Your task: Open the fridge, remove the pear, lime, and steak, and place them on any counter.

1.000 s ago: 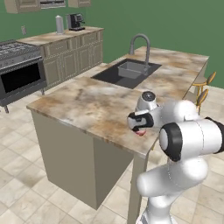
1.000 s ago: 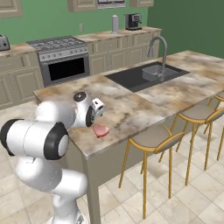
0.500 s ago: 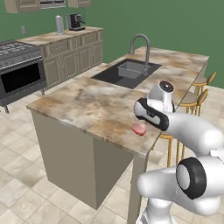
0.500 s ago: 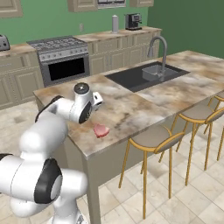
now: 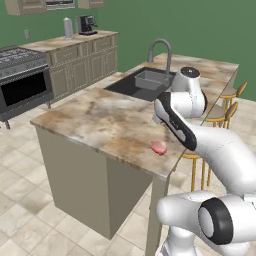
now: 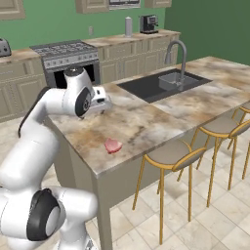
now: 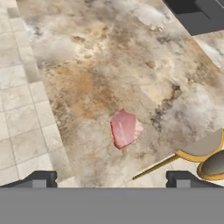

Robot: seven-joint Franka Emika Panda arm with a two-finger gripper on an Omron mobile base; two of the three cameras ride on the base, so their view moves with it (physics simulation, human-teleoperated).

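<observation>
One flat pink-red steak (image 7: 125,128) lies alone on the beige marbled stone counter (image 7: 109,65); the two-finger gripper (image 7: 109,178) hangs above, jaws wide, empty.

You have broad bare stone on the counter (image 5: 95,117) between its near edge and the sink (image 5: 142,84) at the far side. The steak (image 5: 159,147) lies flat near the right edge, with free room all around it. Stools (image 6: 172,155) stand along the right side, below the counter top.
</observation>
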